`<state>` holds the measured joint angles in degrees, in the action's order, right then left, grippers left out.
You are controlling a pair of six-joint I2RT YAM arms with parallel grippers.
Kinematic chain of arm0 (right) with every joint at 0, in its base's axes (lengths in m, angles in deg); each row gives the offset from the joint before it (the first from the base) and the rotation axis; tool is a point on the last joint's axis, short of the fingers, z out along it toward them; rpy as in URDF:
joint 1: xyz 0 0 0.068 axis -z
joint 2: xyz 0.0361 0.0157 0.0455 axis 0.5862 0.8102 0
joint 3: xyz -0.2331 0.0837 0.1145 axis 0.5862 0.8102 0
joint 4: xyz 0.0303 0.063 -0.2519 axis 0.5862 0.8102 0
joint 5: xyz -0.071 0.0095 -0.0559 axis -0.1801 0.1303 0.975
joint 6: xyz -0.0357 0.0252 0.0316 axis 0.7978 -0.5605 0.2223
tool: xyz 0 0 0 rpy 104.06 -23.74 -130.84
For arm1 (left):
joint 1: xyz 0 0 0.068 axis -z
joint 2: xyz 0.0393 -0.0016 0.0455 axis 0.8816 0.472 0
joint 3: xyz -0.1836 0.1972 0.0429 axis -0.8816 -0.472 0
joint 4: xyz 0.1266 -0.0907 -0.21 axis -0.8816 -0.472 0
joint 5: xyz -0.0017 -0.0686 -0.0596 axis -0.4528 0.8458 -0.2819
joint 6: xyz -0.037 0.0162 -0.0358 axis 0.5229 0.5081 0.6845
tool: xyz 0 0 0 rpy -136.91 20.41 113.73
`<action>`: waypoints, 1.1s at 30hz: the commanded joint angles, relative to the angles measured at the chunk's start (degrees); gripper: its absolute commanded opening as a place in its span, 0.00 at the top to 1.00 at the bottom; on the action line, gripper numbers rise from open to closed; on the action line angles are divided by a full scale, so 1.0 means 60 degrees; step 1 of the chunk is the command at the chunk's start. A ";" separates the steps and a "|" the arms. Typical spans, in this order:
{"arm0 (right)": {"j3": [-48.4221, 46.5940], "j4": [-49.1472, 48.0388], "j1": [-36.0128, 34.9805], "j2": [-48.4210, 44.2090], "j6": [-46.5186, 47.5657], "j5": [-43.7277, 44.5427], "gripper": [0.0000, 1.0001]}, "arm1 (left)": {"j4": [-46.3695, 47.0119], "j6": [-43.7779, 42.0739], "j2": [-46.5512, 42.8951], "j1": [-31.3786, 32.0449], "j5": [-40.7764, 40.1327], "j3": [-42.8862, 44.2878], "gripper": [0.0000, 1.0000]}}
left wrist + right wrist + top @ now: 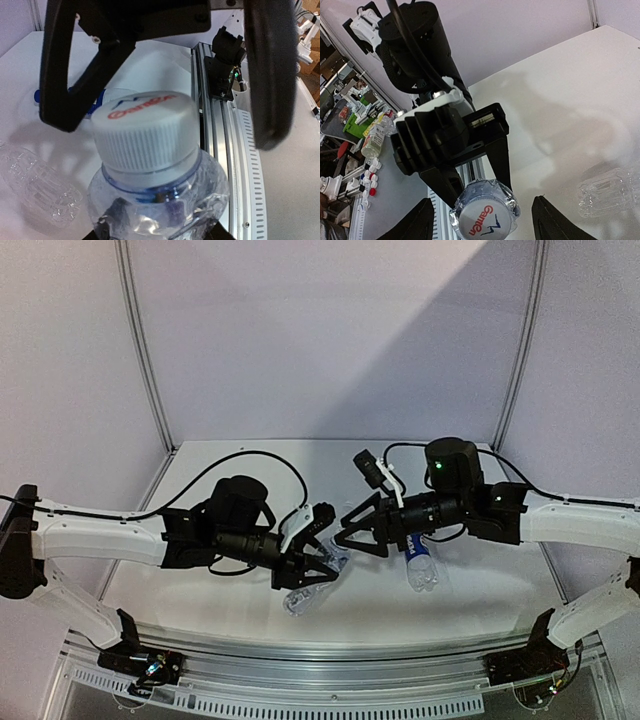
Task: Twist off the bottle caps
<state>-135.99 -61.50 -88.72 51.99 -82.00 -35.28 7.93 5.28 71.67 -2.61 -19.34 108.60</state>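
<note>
My left gripper (318, 565) is shut on the body of a clear dented bottle (160, 200) and holds it above the table. The bottle's white cap (145, 130) with red lettering points at my right gripper (350, 530). The right gripper is open, and its black fingers (270, 90) stand on either side of the cap without touching it. In the right wrist view the cap (482, 222) sits between my right fingertips (547, 220). A blue-label bottle (422, 568) with a blue cap (38, 95) lies on the table. A second plain bottle (300, 600) lies near the middle of the table.
The plain bottle also shows in the left wrist view (35, 185) and in the right wrist view (610, 192). An aluminium rail (330, 650) runs along the table's near edge. White walls enclose the back and sides.
</note>
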 commanded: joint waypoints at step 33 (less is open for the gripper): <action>0.1815 -0.0809 -0.0072 -0.2683 0.3497 -0.3018 0.82 | 0.1053 -0.0298 0.0877 -0.0012 0.7177 -0.0216 0.83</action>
<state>-126.22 -67.58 -91.37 41.93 -66.61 -45.40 18.40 5.52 76.02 -1.72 5.49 108.79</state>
